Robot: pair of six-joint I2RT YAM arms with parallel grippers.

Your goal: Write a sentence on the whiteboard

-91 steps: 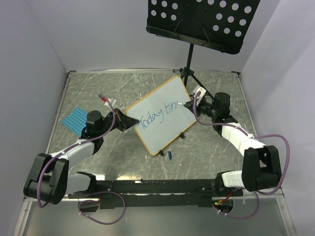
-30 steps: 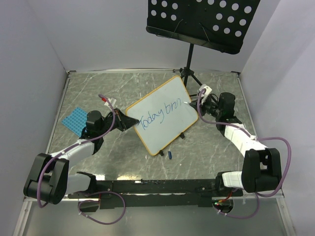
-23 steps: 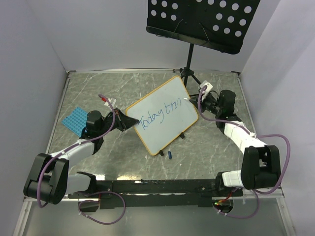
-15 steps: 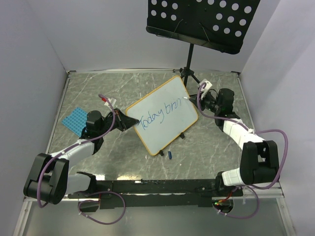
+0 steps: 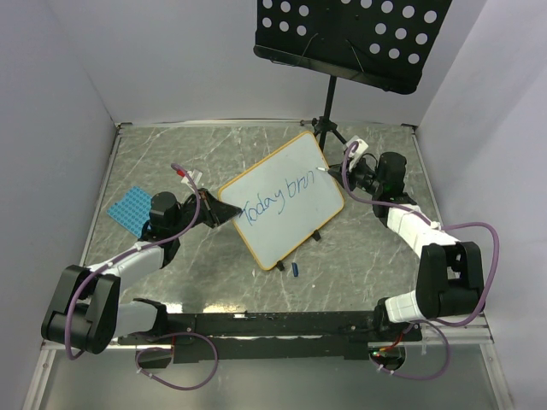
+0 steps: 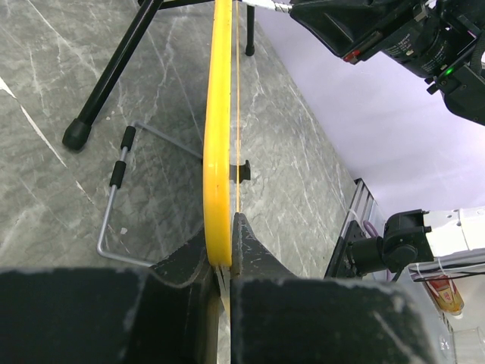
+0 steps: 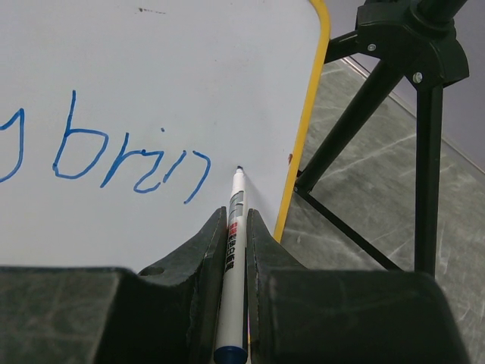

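Fingers (image 7: 201, 258) of my right gripper (image 7: 233, 218) pinch the marker (image 7: 236, 250); press its tip, just ahead, lightly on the whiteboard (image 7: 151, 68) my left gripper (image 6: 224, 227) clamps.

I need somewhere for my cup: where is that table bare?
Bare table: far left, between back wall, blue mat and whiteboard, and near, between whiteboard and arms' bases, bar one blue cap. Crowded: board's left edge, held by the left pincer, and its right corner, by the right pincer, marker and stand legs.
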